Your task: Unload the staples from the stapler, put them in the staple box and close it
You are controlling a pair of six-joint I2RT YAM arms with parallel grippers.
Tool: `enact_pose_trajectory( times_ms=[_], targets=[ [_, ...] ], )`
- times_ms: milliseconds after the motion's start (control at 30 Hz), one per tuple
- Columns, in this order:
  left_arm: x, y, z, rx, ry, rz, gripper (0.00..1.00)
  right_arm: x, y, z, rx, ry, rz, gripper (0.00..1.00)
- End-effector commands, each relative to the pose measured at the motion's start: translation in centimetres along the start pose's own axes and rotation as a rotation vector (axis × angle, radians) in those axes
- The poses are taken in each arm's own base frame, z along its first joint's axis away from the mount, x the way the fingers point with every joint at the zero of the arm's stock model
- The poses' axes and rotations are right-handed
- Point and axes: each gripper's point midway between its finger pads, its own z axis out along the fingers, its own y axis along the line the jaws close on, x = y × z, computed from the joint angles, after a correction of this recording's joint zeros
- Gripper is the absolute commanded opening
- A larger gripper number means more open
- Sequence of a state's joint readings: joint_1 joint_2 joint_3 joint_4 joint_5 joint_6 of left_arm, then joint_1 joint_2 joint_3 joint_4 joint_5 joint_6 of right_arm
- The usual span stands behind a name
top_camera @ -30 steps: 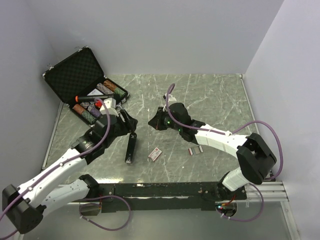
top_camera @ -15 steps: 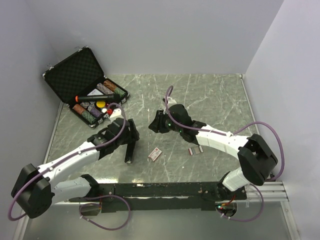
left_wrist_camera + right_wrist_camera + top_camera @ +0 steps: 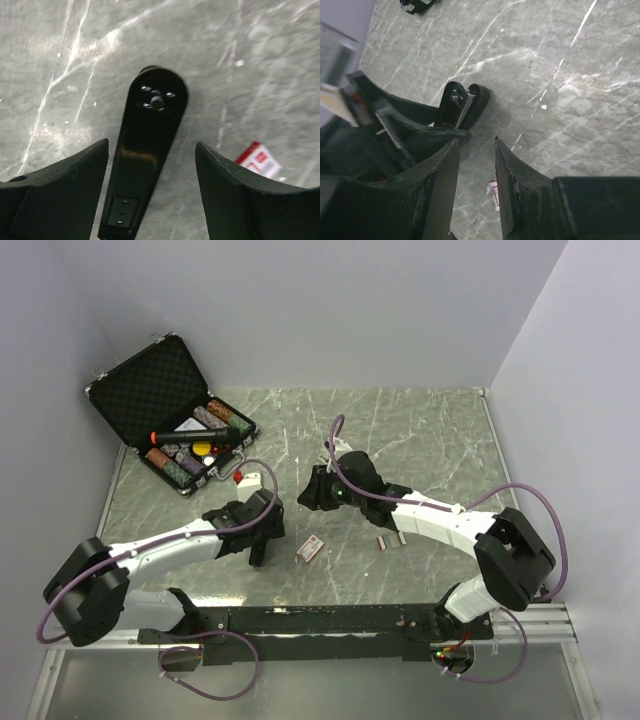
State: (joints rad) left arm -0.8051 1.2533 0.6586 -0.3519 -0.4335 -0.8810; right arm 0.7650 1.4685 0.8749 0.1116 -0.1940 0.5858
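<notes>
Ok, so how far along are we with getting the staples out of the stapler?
Done, perhaps: staple strips lie on the table, origin unclear. In hand: the left gripper straddles the stapler with open jaws, not yet gripping; the right gripper is open and empty nearby. Left: hold the stapler, open it and take out whatever remains.

Open chip case (image 3: 150,390) back left

One stapler (image 3: 149,150) is lying mid-frame in the left wrist view. In the top view, one staple box (image 3: 311,549) is lying near centre, one case (image 3: 150,388) is standing open upper left, and staple strips (image 3: 390,540), too small to count, are lying right of centre.
</notes>
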Motion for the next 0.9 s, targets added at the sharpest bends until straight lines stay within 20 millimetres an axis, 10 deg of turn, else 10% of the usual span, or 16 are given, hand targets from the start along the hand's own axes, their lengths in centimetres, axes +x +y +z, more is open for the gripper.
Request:
enact_pose_trajectory(
  times_ms=[0, 633, 867],
  targets=[
    [-0.7, 0.1, 0.2, -0.053, -0.039, 0.011, 0.74, -0.3, 0.3, -0.2, -0.027, -0.022, -0.002, 0.42],
    [-0.9, -0.2, -0.2, -0.019, -0.067, 0.036, 0.01, 0.1, 0.3, -0.2, -0.032, -0.004, -0.005, 0.43],
    [-3.5, -3.6, -3.4, 0.184, -0.114, 0.020, 0.01, -0.6, 0.9, -1.8, -0.078, 0.009, -0.032, 0.44]
  ],
)
